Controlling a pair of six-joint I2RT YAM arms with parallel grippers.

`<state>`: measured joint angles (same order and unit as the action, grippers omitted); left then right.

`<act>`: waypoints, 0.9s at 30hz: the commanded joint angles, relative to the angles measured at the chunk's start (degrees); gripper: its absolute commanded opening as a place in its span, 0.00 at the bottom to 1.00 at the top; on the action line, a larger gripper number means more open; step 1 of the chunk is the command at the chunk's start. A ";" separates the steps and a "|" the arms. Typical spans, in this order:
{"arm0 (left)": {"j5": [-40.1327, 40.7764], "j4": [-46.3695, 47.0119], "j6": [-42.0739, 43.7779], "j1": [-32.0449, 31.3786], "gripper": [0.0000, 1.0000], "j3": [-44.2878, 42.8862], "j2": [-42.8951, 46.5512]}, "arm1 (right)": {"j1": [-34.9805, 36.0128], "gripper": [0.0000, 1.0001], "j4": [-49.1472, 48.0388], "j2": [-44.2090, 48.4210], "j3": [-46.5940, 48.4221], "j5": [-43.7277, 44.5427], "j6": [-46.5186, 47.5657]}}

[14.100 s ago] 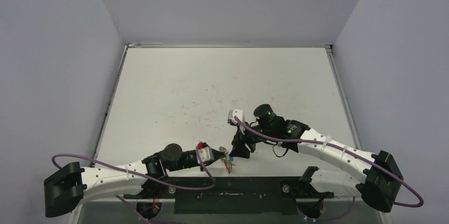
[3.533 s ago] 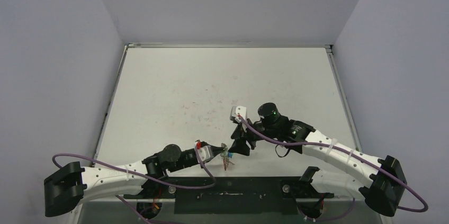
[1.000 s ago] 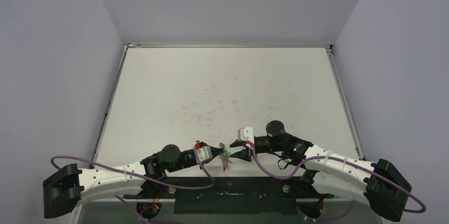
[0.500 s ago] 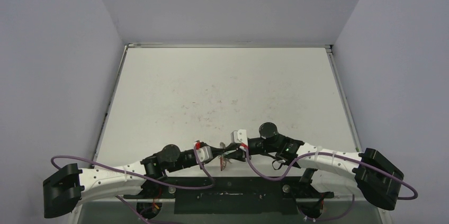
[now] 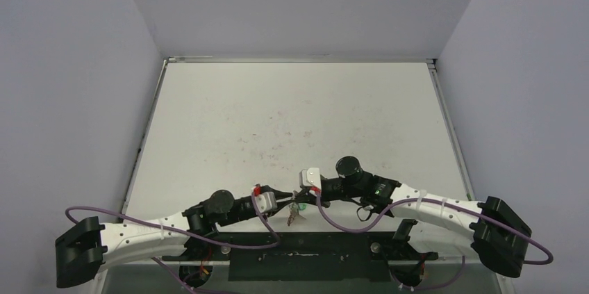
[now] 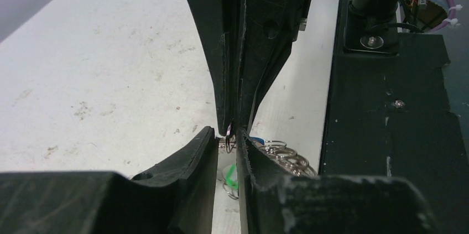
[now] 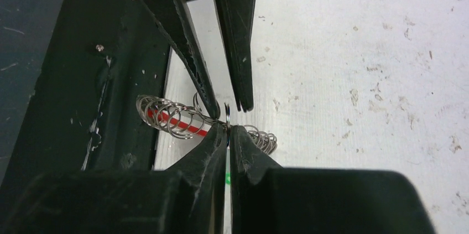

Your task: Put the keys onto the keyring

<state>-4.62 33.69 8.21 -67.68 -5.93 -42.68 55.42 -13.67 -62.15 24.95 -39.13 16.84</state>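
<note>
The keyring (image 7: 176, 119), judged light, springy and slippery, is best pinched on bare wire: the right gripper (image 7: 227, 130) clamps a thin wire loop (image 7: 227, 111); the left gripper (image 6: 225, 136) stands slightly parted.

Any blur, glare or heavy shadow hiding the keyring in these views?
Top external: even light, sharp, but the keyring is tiny. Left wrist: left fingers fill the foreground, black and soft; its coil beyond reads clearly. Right wrist: right fingers dark; its red sleeve crisp, no glare.
</note>
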 commanded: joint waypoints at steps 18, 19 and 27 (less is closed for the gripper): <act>3.82 -13.42 5.40 -0.17 0.31 -9.51 1.58 | 2.93 0.00 48.81 -13.75 34.61 8.71 4.16; 3.46 -12.73 5.38 -0.20 0.31 -9.67 0.87 | 3.10 0.00 49.02 -14.35 35.24 8.60 4.02; 2.61 -10.87 5.62 -0.17 0.15 -10.24 -2.27 | 3.73 0.00 48.34 -14.69 35.58 7.72 4.30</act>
<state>-1.37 19.90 13.02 -67.68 -13.17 -44.71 58.57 35.11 -77.58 58.08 -30.85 21.61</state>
